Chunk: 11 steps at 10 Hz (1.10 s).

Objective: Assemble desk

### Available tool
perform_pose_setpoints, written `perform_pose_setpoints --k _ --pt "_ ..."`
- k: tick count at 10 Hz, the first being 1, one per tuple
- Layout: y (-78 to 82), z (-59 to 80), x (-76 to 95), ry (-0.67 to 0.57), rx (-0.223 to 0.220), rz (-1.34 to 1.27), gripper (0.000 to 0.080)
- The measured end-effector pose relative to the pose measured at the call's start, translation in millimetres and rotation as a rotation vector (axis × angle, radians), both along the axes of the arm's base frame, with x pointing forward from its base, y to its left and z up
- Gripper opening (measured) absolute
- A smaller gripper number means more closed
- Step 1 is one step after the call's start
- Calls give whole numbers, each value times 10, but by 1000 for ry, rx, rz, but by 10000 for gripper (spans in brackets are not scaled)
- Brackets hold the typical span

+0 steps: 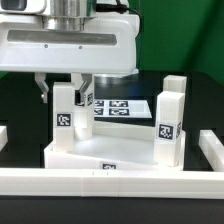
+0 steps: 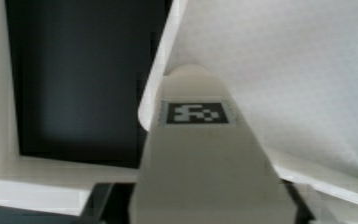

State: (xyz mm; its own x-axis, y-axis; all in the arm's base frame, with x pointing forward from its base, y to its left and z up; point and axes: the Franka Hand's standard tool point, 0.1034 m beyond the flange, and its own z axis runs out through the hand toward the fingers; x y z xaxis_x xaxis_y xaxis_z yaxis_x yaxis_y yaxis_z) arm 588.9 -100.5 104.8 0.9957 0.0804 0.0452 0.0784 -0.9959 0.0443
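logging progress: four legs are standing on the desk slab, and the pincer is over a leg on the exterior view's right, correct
Not quite. In the exterior view four legs do stand on the desk slab, but the pincer is over a left leg, not a right leg.

**White kit, black-and-white tags**

The desk slab point(image 1: 105, 152) is white with a black-and-white tag on its front edge. On the slab, all four upright legs point(image 1: 66, 113) point(image 1: 171, 116) are white with black-and-white square tags. Behind the slab, the marker board point(image 1: 122, 106) shows black-and-white tags on a black table point(image 1: 20, 112).

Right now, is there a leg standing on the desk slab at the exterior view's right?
Yes, a tagged white leg stands upright on the slab at that side.
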Motion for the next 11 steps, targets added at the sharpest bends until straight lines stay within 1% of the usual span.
perform_pose_setpoints --k 3,6,7,8,11 --pt "-1 -1 -1 -1 1 -25 289" --pt "-20 -3 -5 -12 18 -339 290" --pt "-18 -4 4 -19 19 -401 290" --pt "-21 -3 5 -25 27 -528 290" --pt "-13 -3 22 -48 74 -844 291"
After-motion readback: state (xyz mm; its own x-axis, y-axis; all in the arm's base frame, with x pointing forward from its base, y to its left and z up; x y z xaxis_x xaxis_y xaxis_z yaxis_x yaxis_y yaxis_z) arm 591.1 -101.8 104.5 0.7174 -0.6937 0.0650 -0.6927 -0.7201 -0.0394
